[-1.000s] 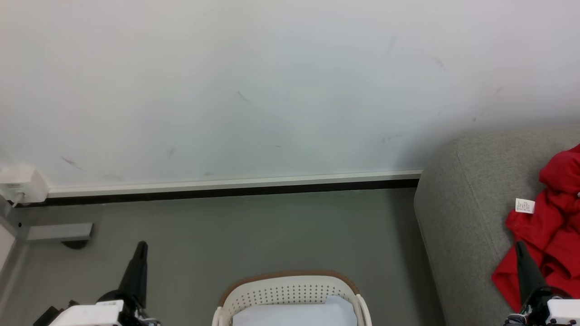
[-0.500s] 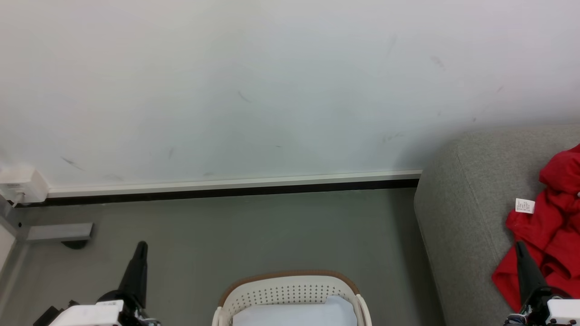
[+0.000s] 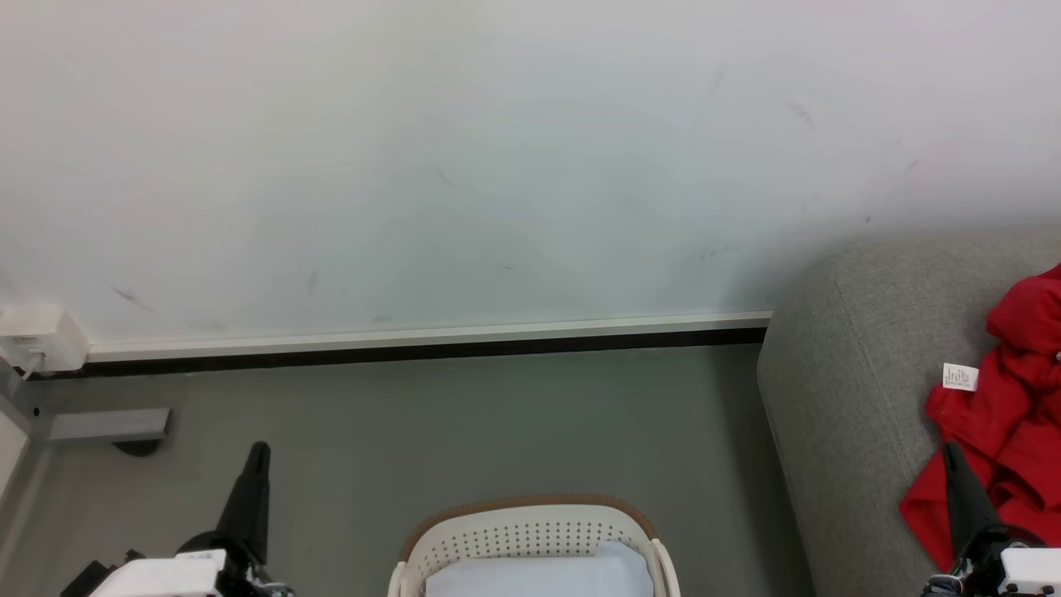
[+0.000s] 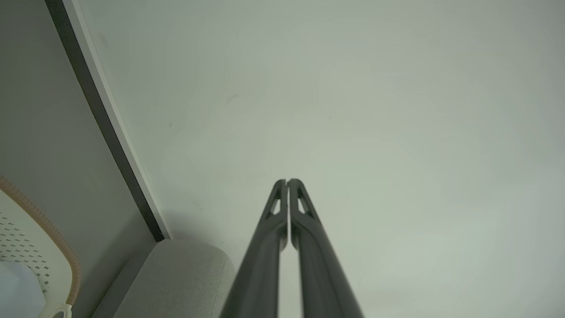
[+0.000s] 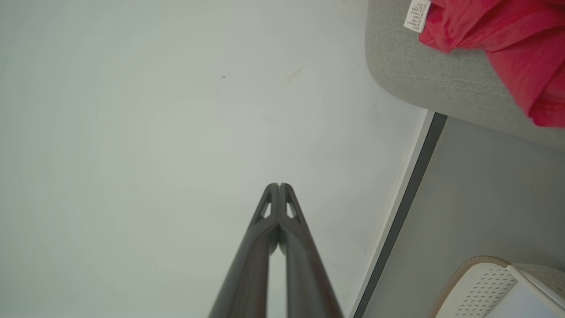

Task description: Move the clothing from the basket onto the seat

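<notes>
**Head view.** Red fabric identifies the clothing (image 3: 1007, 414), which lies crumpled on the seat (image 3: 845, 398) at the right edge of the view, where it is partly cut off.
- Its long axis runs roughly up the view, from the near front of the grey seat toward the wall (image 3: 497, 166).
- A white label (image 3: 960, 376) sticks out of its left side and points toward the seat's rounded corner. The print on it is too small to read.
- The basket (image 3: 530, 535) stands on the floor (image 3: 497, 423) at bottom centre, well apart from the seat. A pale cloth lining (image 3: 539, 576) shows inside it.
- The left gripper (image 3: 259, 449) is at lower left, and the right gripper (image 3: 950, 448) at lower right in front of the clothing's lower edge. Both point up the view.

**Left wrist view.**
- The fingers (image 4: 265, 247) are pressed together along their length, with nothing between them, and point at the bare wall.
- The basket's brown rim (image 4: 53, 232) and a corner of the seat (image 4: 176, 278) show at lower left.

**Right wrist view.**
- The fingers (image 5: 254, 256) are together and hold nothing. They aim at the wall.
- The clothing (image 5: 507, 39) drapes over the seat (image 5: 432, 84) at upper right. Its label (image 5: 417, 15) hangs off the fabric's edge, and the text is illegible.
- The basket (image 5: 481, 282) is at lower right.
</notes>
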